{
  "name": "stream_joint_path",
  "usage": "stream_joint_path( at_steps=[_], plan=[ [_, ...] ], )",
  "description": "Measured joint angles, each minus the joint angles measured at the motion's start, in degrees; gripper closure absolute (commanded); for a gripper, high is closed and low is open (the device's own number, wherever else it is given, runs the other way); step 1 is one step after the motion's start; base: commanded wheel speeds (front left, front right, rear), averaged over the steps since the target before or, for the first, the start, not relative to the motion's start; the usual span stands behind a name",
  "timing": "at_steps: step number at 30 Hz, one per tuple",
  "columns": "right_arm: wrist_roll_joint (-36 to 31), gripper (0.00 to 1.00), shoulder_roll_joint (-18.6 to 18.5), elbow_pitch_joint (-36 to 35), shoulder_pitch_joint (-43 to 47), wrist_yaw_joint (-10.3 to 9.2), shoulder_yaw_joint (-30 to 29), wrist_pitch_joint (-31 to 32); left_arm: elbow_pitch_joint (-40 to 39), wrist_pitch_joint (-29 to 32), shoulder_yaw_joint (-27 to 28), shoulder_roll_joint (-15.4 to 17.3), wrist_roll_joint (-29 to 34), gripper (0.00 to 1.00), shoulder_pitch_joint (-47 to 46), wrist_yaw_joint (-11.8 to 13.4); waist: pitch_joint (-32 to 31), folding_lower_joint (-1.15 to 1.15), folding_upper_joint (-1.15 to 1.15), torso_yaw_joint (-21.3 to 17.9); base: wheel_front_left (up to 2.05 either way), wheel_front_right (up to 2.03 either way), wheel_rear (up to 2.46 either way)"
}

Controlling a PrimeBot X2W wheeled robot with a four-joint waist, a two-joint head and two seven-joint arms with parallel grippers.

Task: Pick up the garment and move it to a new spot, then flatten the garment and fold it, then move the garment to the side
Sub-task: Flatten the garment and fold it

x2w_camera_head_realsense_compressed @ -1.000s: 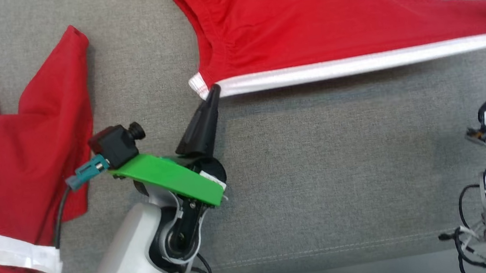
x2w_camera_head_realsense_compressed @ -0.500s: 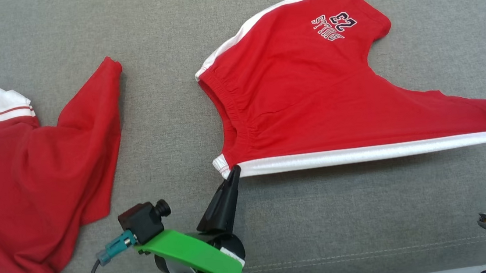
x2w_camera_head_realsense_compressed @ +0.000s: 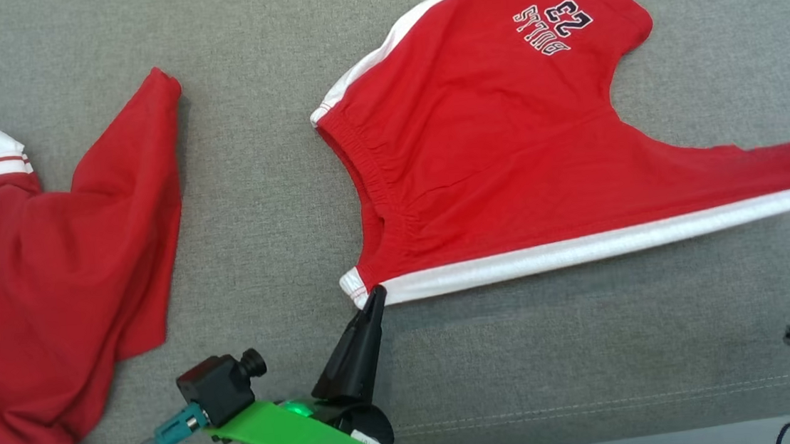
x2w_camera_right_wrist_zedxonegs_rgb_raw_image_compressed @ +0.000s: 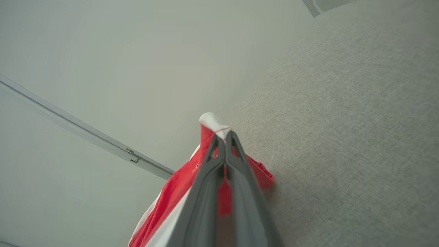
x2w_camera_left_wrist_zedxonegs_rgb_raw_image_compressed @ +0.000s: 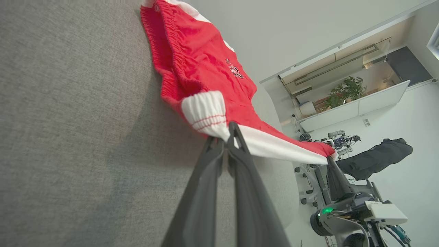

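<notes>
Left gripper point(x2w_camera_head_realsense_compressed: 375, 297) and right gripper point(x2w_camera_right_wrist_zedxonegs_rgb_raw_image_compressed: 224, 136), each clamped on one end of the near white-striped edge, held the shorts point(x2w_camera_head_realsense_compressed: 504, 162) taut, presumably for laying flat.

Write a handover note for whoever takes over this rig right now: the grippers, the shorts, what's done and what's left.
Left gripper: shut on the red shorts at the waistband corner.
Right gripper: shut on the leg-hem corner of the same white-striped edge.
Shorts: stretched between both grippers, far part on the grey cushion; a second red garment lies to the left.
Done: picked up. Left: lay flat, fold, move aside.
</notes>
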Motion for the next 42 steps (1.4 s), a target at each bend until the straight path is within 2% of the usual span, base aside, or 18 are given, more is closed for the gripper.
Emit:
stream_joint_path(
  at_steps=[6, 9, 17, 28, 33, 42],
  plan=[
    [-0.65, 1.00, -0.94, -1.63, -7.38, -0.58, 2.22, -0.02, -2.01, 1.76, -0.08, 1.77, 2.98, 1.00, -5.02, 0.91, 2.95, 0.00, 0.00, 0.10, 0.00, 0.00, 0.00],
    [-2.25, 1.00, -1.97, -1.26, -11.38, -1.21, 2.44, 0.01, -2.33, 3.45, -0.16, 1.78, 4.08, 1.00, -10.44, 1.23, 4.96, 0.00, 0.00, 0.41, 0.00, 0.00, 0.00],
    [-4.69, 1.00, -3.63, 2.35, -19.03, -3.03, 4.47, 1.30, -2.61, 6.59, 0.11, -0.04, 4.88, 1.00, -17.14, 1.89, 7.75, 0.00, 0.00, 1.41, 0.00, 0.00, 0.00],
    [-8.15, 1.00, -4.10, 9.04, -29.81, -3.54, 8.80, 2.44, 2.04, 9.16, 0.94, -2.22, 4.92, 1.00, -25.73, 2.49, 11.26, 0.00, 0.00, 1.87, 0.00, 0.00, 0.00],
    [-9.04, 1.00, -4.55, 11.85, -32.88, -4.02, 8.89, 2.72, 3.86, 9.77, 2.41, -2.47, 4.92, 1.00, -28.70, 2.65, 11.66, 0.00, 0.00, 1.95, 0.00, 0.00, 0.00],
    [-11.18, 1.00, -7.57, 15.10, -40.40, -4.86, 7.82, 4.13, 7.01, 11.83, 2.78, -3.44, 5.05, 1.00, -33.72, 2.67, 13.34, 0.00, 0.00, 3.09, 0.00, 0.00, 0.00]
  ],
)
